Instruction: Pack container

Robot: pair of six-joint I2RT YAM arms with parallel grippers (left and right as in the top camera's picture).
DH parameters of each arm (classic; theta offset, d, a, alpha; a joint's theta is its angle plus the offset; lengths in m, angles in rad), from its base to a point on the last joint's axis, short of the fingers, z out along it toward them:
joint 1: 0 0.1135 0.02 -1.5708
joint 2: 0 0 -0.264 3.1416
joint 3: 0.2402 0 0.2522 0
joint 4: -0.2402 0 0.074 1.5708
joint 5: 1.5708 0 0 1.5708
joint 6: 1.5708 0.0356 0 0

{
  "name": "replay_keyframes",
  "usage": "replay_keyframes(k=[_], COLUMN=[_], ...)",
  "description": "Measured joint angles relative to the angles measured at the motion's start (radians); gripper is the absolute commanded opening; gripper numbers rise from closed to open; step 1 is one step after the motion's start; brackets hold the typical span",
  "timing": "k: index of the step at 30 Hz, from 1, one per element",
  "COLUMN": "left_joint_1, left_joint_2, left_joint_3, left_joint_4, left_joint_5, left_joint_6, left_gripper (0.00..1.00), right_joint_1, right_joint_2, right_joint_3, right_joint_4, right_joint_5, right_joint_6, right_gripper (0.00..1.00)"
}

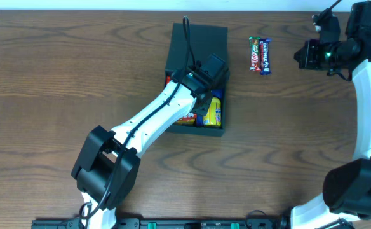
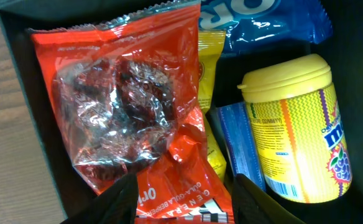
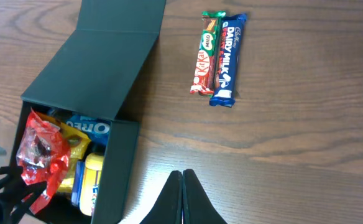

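Observation:
The container (image 1: 198, 38) is a dark box at the table's back middle, its flap lid lying open toward the far side; it also shows in the right wrist view (image 3: 101, 68). My left gripper (image 2: 186, 202) is down in the box, part open at the lower end of a red snack packet (image 2: 132, 106). The packet also shows in the right wrist view (image 3: 41, 146), at the box's left wall. My right gripper (image 3: 182, 177) is shut and empty above bare table to the right of the box, at the far right in the overhead view (image 1: 303, 55).
Inside the box lie a yellow sweets tub (image 2: 293, 130), a blue Oreo packet (image 2: 262, 22), a yellow packet and a thin blue packet. Two chocolate bars (image 1: 260, 54) lie side by side on the table right of the box, also in the right wrist view (image 3: 219, 59).

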Motion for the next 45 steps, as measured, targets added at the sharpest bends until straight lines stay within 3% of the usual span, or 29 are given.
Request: replay_keyframes(k=[5,8,16,24,35,45], left_joint_1=[0.022,0.06,0.223,0.346,0.349,0.349], left_joint_2=[0.0,-0.005,-0.019,-0.019,-0.019,-0.019], left_joint_3=[0.084,0.154,0.187,0.187,0.187,0.187], left_joint_4=[-0.003,0.008,0.034,0.034,0.034,0.034], left_joint_5=[-0.003,-0.006,0.022,0.119,0.138,0.137], left_joint_6=[0.003,0.008,0.011,0.011,0.011,0.011], left_gripper=[0.58,0.77,0.86,0.9,0.92,0.92], right_joint_1=[0.0,0.003,0.049,0.124,0.144,0.145], right_joint_2=[0.0,0.016,0.169,0.34,0.411,0.486], right_joint_3=[-0.014,-0.047,-0.068,-0.071,-0.074,-0.074], right_joint_4=[0.046,0.101,0.29,0.419,0.6,0.685], right_joint_5=[-0.001,0.0,0.027,0.184,0.28,0.3], right_joint_6=[-0.007,-0.011,0.011,0.041,0.113,0.15], right_gripper=[0.11,0.19,0.34,0.41,0.41,0.5])
